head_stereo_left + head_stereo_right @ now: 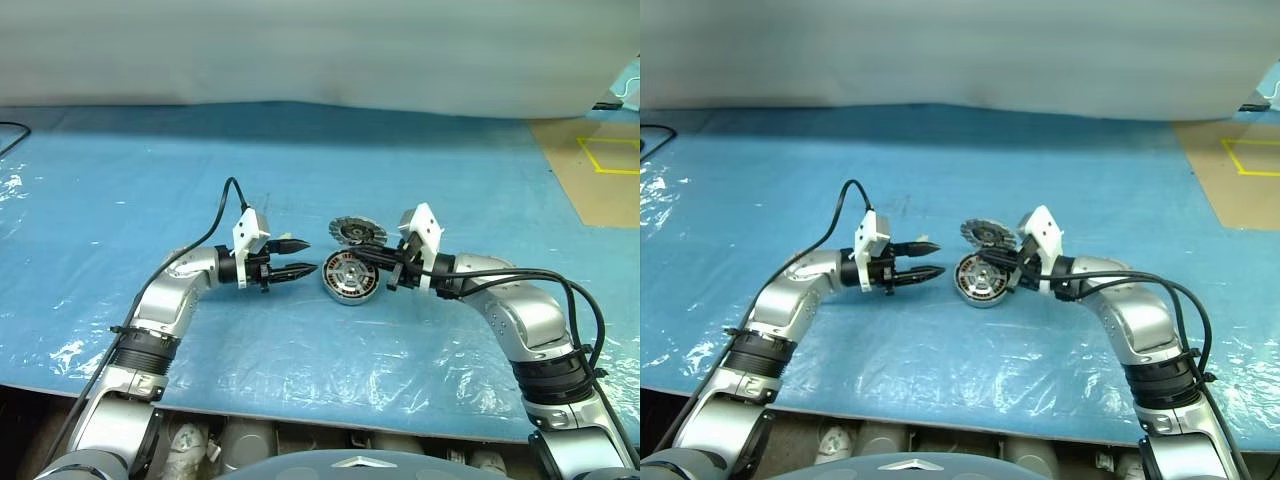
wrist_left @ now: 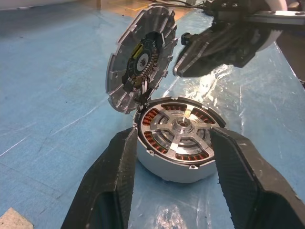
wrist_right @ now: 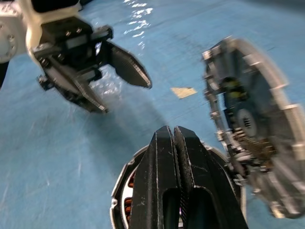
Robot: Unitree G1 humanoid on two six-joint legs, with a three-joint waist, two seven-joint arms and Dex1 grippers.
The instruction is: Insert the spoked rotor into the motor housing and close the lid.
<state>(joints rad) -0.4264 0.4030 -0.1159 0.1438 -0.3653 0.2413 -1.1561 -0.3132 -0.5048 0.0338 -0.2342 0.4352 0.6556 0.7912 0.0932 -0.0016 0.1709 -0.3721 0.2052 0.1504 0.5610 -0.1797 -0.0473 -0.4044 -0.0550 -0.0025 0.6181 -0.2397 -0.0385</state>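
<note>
Rotor (image 2: 182,128): already sitting in the motor housing (image 2: 177,164), just beyond the tips of my left gripper's (image 2: 174,162) spread fingers, not touched.
Right gripper (image 3: 172,136): fingers pressed together, empty, hovering just over the housing.
Lid (image 2: 139,61): standing tilted on the housing's far edge, ribbed face toward me.
Tip: probably nudge its top edge gently so it drops flat, keeping the can steady.

Spoked rotor (image 2: 180,129) seated in motor housing (image 2: 162,164); lid (image 2: 138,59) upright, seemingly hinged.
</note>
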